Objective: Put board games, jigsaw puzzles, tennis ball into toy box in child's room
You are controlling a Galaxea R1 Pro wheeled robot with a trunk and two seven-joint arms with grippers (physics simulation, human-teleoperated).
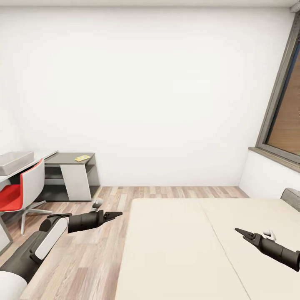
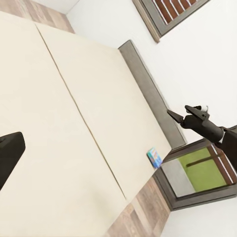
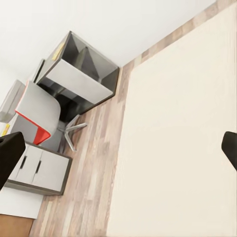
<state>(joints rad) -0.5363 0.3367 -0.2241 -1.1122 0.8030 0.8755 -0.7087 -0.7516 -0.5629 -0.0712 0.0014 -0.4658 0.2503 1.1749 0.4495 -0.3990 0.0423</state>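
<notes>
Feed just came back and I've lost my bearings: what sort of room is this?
Most likely a bedroom with a study corner. A big beige bed fills the foreground, a grey desk with a red chair stands against the left wall, and a window is on the right. The floor is wood plank.

A red chair (image 1: pixel 21 189) with a white shell is seen on the wood-plank floor (image 1: pixel 87 250), near the floor's left edge. A plain white wall (image 1: pixel 158 91) is seen behind. A grey-framed window (image 1: pixel 283 112) is set in the right-hand wall, above a grey-brown sill ledge (image 1: pixel 266 175).
</notes>
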